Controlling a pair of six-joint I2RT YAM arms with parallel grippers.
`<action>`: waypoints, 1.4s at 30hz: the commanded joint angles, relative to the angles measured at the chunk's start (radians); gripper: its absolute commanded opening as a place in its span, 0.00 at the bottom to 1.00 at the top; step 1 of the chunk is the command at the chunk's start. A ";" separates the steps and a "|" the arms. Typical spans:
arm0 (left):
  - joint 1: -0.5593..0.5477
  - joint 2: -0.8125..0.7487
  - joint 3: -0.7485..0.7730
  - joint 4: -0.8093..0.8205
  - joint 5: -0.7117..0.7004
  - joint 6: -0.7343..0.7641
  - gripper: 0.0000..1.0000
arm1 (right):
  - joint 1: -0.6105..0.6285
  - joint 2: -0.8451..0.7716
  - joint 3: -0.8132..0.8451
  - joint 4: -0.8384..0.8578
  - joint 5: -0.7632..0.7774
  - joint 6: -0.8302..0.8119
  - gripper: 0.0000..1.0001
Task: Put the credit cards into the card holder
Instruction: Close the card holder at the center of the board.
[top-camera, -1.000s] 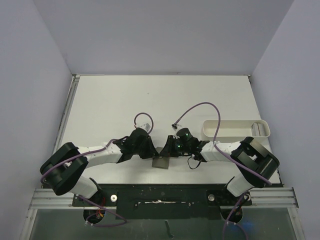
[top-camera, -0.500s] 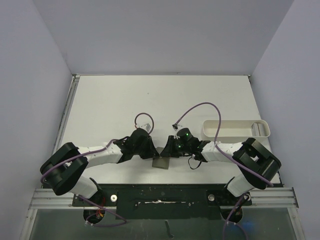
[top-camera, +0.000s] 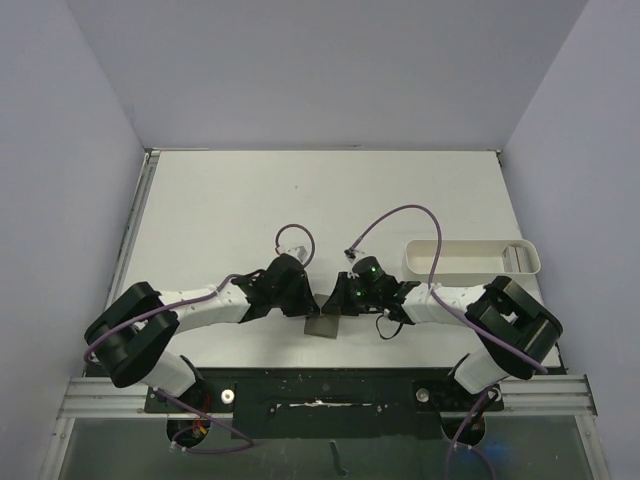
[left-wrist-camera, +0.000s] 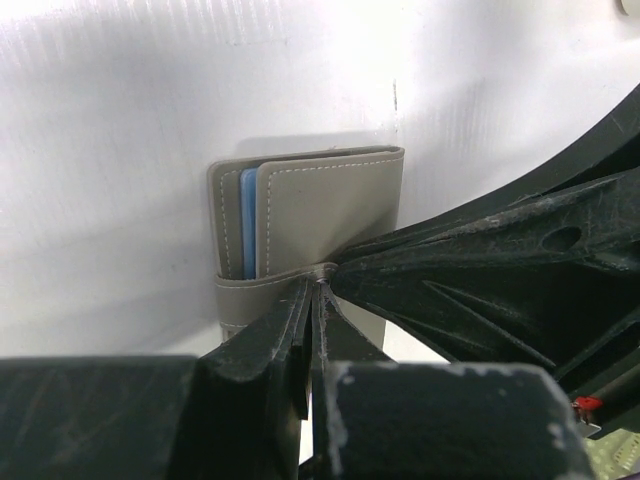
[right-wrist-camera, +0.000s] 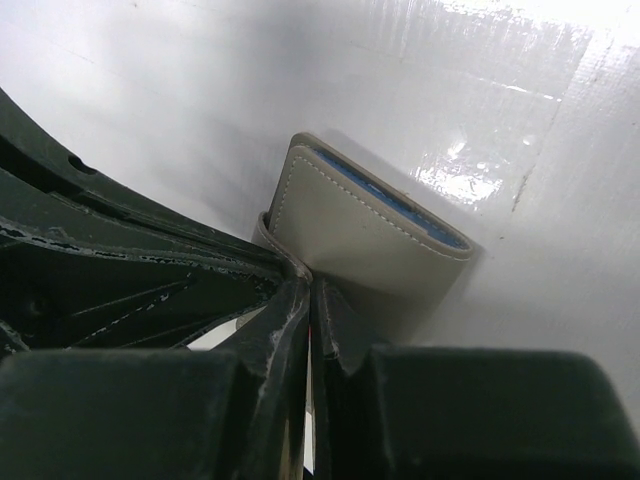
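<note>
card holder (left-wrist-camera: 330, 210) between left hand (left-wrist-camera: 318, 287) and right hand (right-wrist-camera: 308, 288), both pinching it

Laboratory robot test cell. A white bench (top-camera: 230, 200) is enclosed on three sides by plain pale walls (top-camera: 330, 70). The left arm (top-camera: 200, 305) and right arm (top-camera: 450, 305), trailing purple cables (top-camera: 395, 212), are bolted to an aluminium rail (top-camera: 100, 400) at the bench's near edge.
</note>
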 joint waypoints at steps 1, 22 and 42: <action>-0.035 0.021 0.056 -0.038 -0.030 0.037 0.00 | 0.034 -0.001 -0.010 -0.085 0.045 -0.026 0.00; -0.124 0.090 0.070 -0.124 -0.111 0.047 0.00 | 0.072 -0.026 -0.084 -0.087 0.117 -0.038 0.00; 0.027 -0.395 0.154 -0.328 -0.258 0.023 0.36 | 0.059 -0.324 0.210 -0.422 0.300 -0.140 0.61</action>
